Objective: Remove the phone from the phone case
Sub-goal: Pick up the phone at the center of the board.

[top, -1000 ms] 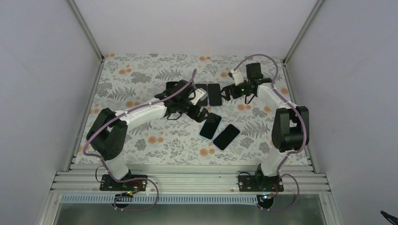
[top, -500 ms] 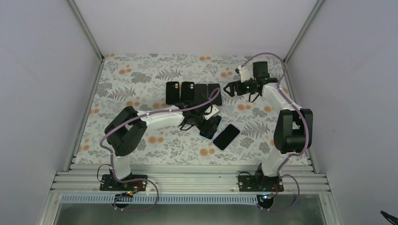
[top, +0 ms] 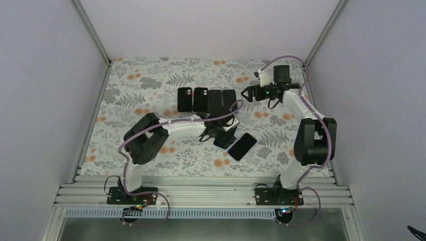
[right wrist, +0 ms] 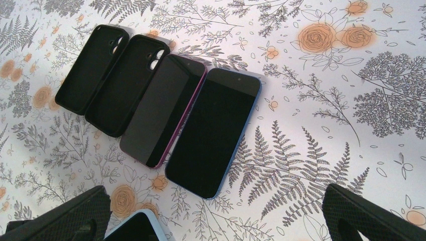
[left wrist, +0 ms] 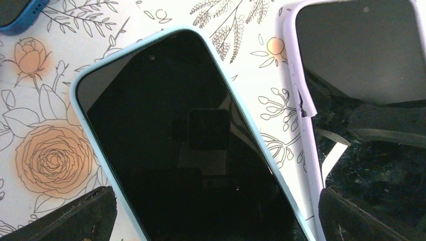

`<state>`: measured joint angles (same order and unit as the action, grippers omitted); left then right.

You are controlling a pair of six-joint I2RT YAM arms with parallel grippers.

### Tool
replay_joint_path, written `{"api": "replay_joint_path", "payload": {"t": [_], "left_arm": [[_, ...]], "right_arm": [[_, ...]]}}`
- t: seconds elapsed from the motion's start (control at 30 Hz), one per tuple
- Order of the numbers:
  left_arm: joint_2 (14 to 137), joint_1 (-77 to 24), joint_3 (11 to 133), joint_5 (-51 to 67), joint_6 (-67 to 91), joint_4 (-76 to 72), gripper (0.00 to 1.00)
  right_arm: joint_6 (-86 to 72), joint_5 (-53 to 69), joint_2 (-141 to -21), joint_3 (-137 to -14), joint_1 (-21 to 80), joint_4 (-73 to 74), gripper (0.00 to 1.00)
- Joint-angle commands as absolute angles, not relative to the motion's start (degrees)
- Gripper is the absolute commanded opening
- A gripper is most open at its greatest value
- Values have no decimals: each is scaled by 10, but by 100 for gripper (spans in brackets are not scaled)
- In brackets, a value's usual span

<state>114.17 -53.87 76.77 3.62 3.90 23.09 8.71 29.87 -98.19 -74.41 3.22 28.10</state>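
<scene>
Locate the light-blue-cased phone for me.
The light-blue-cased phone lies mid-table in the top view, under the open left gripper, the lilac-cased phone just right of it.

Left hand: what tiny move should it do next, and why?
Probably lower the left hand and close on the phone in the light-blue case. The hand is open, that phone lies just below, between its fingers, and the case is not yet off.

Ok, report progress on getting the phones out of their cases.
Done, apparently: two empty black cases lie beside two phones. In hand: nothing; the left tool hovers open over the light-blue-cased phone, the right tool open near the far row. Left: that phone and the lilac-cased one.
</scene>
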Motion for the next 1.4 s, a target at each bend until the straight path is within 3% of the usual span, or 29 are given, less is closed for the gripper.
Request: {"api": "replay_joint_path", "payload": {"t": [0.0,0.33,0.67,1.0,1.37], "left_arm": [[1160,-550,790,-7,49,245,100],[1178,-550,796,-54,48,282,100],[1155,-530,758,0,52,292,96],[1161,-530,762,-11,53,296,74],[1088,-515,737,-75,61,239,49]], "right_arm": [[82,318,-967,-745,25,271,99],[81,323,-966,-746,19,272,99],[75,328,-965,-747,18,271,99],[61,343,-934,-752,1,262,99],[11,412,-904,-752,-20,237,99]]}}
